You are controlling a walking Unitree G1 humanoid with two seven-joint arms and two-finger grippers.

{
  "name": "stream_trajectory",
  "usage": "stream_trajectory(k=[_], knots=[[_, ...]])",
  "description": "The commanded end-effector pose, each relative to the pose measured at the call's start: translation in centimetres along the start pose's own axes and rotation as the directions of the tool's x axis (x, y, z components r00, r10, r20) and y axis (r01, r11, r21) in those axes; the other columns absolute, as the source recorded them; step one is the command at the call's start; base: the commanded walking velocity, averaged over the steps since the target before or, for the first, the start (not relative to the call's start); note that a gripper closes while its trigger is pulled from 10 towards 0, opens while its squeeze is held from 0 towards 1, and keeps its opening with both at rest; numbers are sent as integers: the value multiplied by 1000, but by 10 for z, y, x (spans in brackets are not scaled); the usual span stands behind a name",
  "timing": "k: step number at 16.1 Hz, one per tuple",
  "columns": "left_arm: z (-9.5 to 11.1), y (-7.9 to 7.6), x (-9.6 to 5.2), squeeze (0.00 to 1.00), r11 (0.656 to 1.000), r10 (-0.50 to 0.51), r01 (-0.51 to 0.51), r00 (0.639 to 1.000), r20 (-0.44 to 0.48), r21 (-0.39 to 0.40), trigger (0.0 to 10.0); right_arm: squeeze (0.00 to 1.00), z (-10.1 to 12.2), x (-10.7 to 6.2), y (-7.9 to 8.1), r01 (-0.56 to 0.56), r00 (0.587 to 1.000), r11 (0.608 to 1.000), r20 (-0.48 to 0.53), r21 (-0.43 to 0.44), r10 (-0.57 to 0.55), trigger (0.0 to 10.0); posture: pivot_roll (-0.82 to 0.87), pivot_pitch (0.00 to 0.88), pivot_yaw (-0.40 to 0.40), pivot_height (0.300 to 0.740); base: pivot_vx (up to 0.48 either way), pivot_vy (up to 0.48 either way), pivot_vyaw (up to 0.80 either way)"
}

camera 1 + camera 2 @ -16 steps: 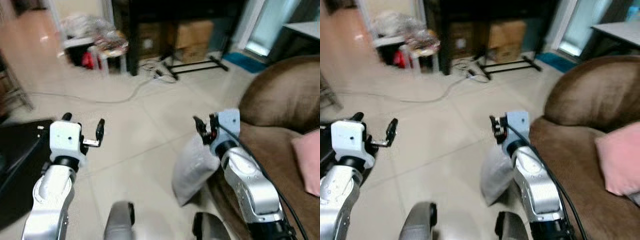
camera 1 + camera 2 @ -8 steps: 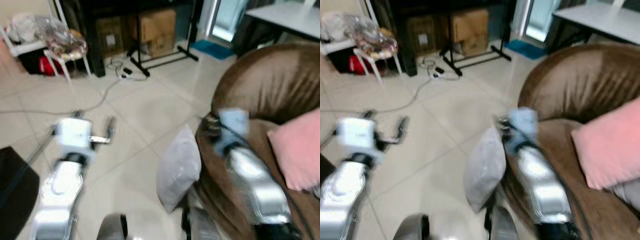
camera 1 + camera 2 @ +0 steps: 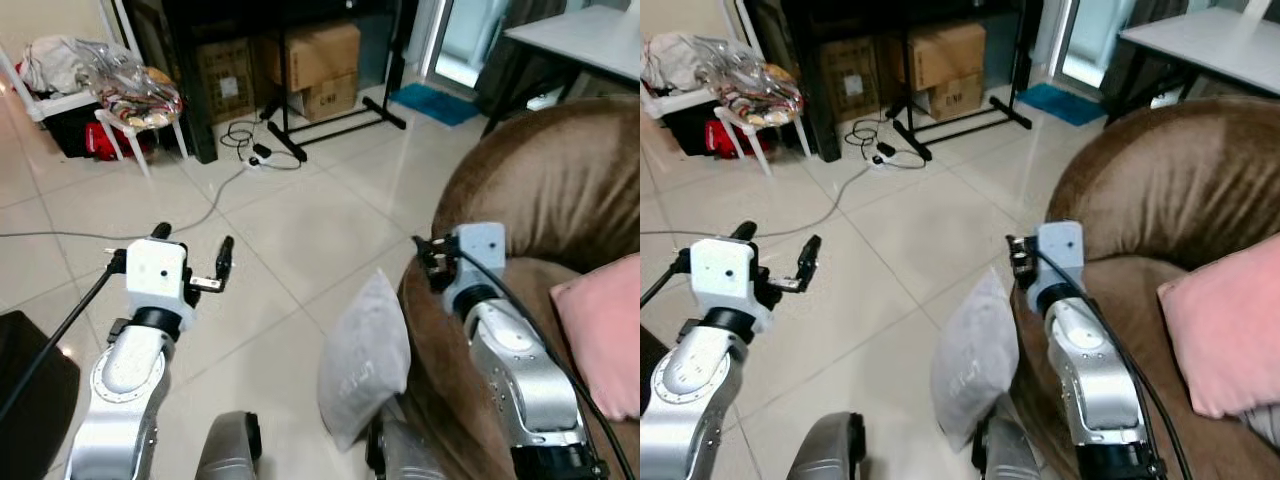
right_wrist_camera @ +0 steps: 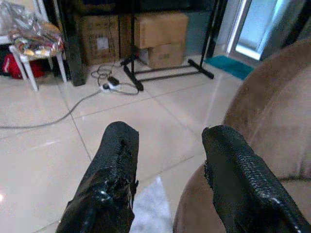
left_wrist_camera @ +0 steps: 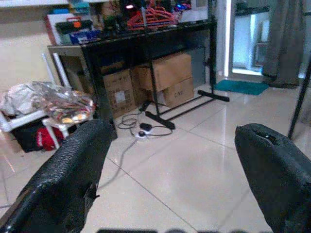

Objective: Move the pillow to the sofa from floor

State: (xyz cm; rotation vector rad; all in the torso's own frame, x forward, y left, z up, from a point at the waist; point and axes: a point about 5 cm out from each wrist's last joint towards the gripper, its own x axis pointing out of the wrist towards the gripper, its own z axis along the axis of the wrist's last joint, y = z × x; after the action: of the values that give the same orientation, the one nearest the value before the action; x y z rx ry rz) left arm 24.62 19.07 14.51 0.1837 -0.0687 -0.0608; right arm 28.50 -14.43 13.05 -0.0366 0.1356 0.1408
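While the robot settles in front of the brown sofa (image 3: 540,190), the whole scene has swung and sharpened compared with a second ago, which tells me the head camera has turned and stopped; the things themselves have not moved. The grey pillow (image 3: 365,360) stands on edge on the tiled floor (image 3: 300,230), leaning against the sofa's front, nearest the robot's feet and between its two arms. It is not yet lifted, so I judge the task to be at its approach step, with the grasp still to come.

The right gripper (image 3: 1017,262) hangs well above the pillow's top corner, at the sofa's front edge, its two black fingers (image 4: 114,184) apart and holding nothing; in the right wrist view the pillow's tip shows below the gap between them. The left gripper (image 3: 190,262) is raised over bare floor, well away from the sofa on the pillow's far side, jaws wide apart and empty.

On the sofa seat lies a pink cushion (image 3: 1225,335). Farther beyond the sofa's arm are a white cable (image 3: 130,225) across the tiles, cardboard boxes (image 3: 325,70) under a black table, and a small white stool (image 3: 130,110) piled with bags.
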Motion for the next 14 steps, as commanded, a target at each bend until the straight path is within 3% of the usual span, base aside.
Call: stream_trajectory(k=[1,14], knots=[[0,4,-1,263,1000,14,-14,1000,-5,10,10000,0,1,1,8,-30,1000,1000,-2,0,30,10000,-31,0,-33,606,0,0,0],[-2,5,2,263,999,32,-32,999,-17,12,10000,0,1,3,9,-29,1000,1000,1,9,29,10000,-43,0,-20,491,0,0,0]])
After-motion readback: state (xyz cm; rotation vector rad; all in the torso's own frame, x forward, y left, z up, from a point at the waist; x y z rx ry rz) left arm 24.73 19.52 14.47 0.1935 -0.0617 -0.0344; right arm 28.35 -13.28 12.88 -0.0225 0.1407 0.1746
